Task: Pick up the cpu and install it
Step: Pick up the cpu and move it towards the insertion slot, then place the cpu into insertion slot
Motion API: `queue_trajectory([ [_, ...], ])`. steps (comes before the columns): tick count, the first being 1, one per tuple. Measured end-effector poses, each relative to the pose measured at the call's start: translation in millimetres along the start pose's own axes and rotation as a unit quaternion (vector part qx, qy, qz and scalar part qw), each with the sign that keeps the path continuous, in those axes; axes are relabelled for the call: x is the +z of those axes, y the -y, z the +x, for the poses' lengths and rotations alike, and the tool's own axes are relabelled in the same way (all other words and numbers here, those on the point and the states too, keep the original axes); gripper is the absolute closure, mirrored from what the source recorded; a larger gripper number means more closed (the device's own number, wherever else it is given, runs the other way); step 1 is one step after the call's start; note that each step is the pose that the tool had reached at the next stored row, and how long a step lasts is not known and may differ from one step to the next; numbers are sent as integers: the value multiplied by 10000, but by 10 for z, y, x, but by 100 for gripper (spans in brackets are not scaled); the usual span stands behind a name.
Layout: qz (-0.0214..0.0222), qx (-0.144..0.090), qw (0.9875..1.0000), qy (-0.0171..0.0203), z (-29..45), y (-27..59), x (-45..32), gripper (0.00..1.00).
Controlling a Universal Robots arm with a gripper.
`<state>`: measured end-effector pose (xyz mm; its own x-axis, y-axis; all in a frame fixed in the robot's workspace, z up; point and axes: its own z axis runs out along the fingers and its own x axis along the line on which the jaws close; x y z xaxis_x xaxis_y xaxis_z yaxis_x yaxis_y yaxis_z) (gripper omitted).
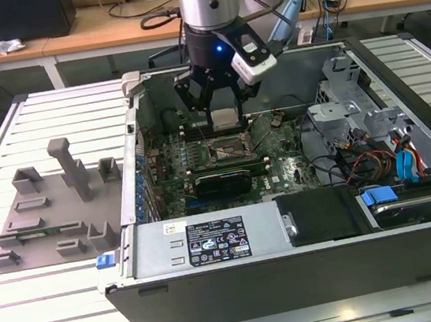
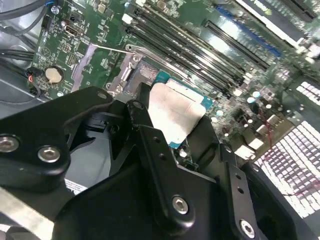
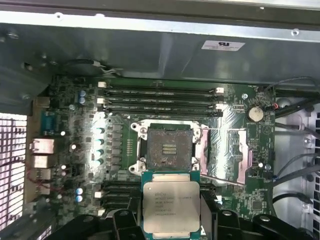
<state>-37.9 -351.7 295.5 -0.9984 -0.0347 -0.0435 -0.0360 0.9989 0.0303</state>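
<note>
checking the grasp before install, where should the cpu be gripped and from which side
By two opposite thin edges, coming from above. The cpu is a flat square plate, lid up, so only its edges offer purchase and its underside is left free. The gripper holds it that way, near the open socket.

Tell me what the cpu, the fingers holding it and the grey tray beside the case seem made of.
The cpu: metal top, silver-grey with a dull sheen; green board edge. The fingers: black and matte with screw heads, metal or hard plastic, I cannot tell. The grey tray: probably plastic, uniformly matte grey, blocky moulded shapes.
</note>
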Motion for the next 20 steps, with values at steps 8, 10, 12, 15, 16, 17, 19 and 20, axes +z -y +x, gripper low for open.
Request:
queue_trajectory([
  [8, 0, 0, 10000, -3, -14, -135, 168, 45],
  [10, -1, 0, 10000, -5, -13, -166, 227, 45],
  [12, 1, 0, 10000, -8, -13, -181, 264, 45],
  [15, 0, 0, 10000, -8, -13, -184, 269, 45],
  [16, 0, 0, 10000, -8, -12, -185, 269, 45],
  [17, 0, 0, 10000, -8, -13, -185, 269, 45],
  [19, 0, 0, 10000, -8, -12, -185, 269, 45],
  [20, 0, 0, 10000, -8, -13, -186, 269, 45],
])
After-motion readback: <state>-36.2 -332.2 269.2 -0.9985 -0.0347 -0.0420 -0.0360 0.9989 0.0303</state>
